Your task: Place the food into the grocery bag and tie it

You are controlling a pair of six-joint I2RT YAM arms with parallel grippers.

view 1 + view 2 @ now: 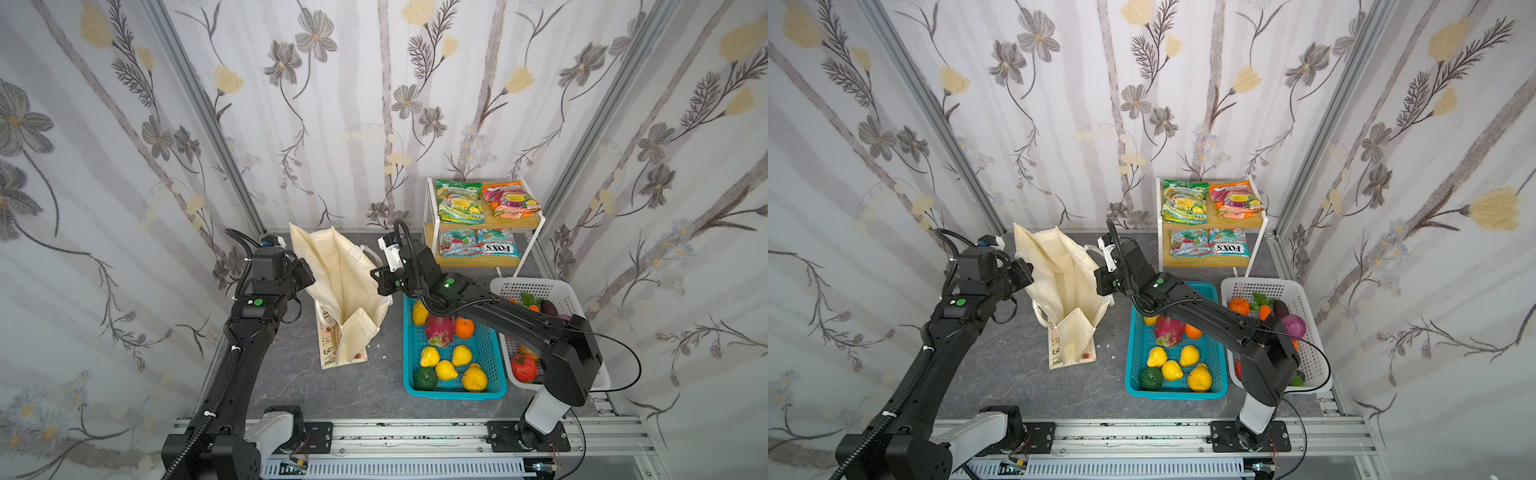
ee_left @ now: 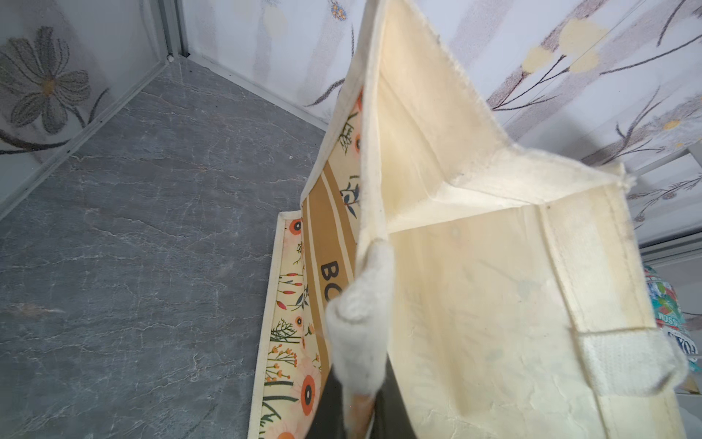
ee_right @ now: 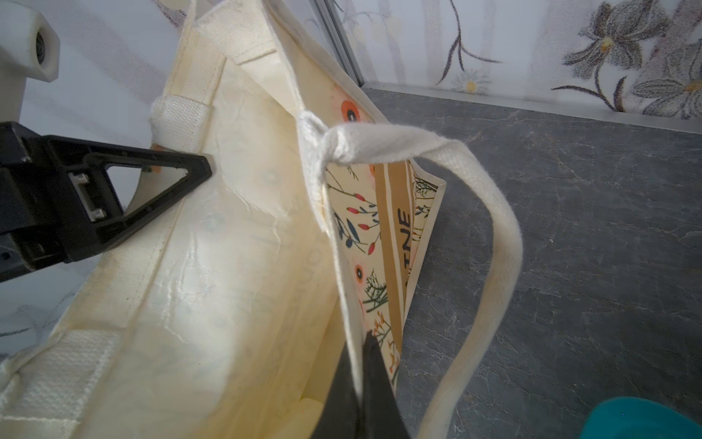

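While both arms work at the tote, entries run left to right across both top views.

Left gripper (image 1: pixel 306 272): jaws pinched together on the rim of the grocery bag (image 1: pixel 340 286), at the bag's 9 o'clock side. The left wrist view shows the cream rim caught between the dark fingers (image 2: pixel 328 410), next to a white handle end.

Grocery bag: stands on the grey table (image 1: pixel 332 386) left of centre. Its mouth is spread between the two grippers, with the printed side facing 6 o'clock.

Right gripper (image 1: pixel 377 284): jaws clamped tight on the rim at the bag's 3 o'clock side. In the right wrist view the fabric edge runs between its fingers (image 3: pixel 342 399). The rope handle (image 3: pixel 497 266) hangs loose just beside them, outside the bag.

Food: dragon fruit (image 1: pixel 439 330), orange (image 1: pixel 464 327) and lemons (image 1: pixel 446 370) lie in the teal basket (image 1: pixel 455 392), at 4 o'clock from the bag. The white basket (image 1: pixel 536 286) is just beyond it. Snack packets (image 1: pixel 459 203) lie on the rack (image 1: pixel 528 224) at 1 o'clock.
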